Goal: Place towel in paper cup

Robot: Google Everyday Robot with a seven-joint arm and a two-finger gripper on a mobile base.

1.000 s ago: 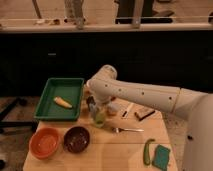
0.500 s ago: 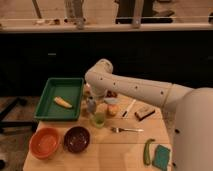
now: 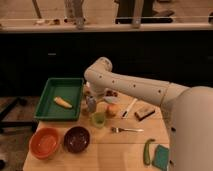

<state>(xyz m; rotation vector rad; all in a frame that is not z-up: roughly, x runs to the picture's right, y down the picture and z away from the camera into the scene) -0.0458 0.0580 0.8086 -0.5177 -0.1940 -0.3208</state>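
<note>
The robot's hand (image 3: 90,103) hangs low over the wooden desk (image 3: 120,145), just right of the green plastic tray (image 3: 50,95), its fingers pressed shut (on what, I cannot tell). The short white paper cup (image 3: 110,99) peeks from beneath the forearm; the towel is hidden.

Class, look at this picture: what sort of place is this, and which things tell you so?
Probably a kitchen or break room: a long counter behind, an orange bowl and a fork on the wooden table. The robot's claw hangs beside the green tray.
</note>
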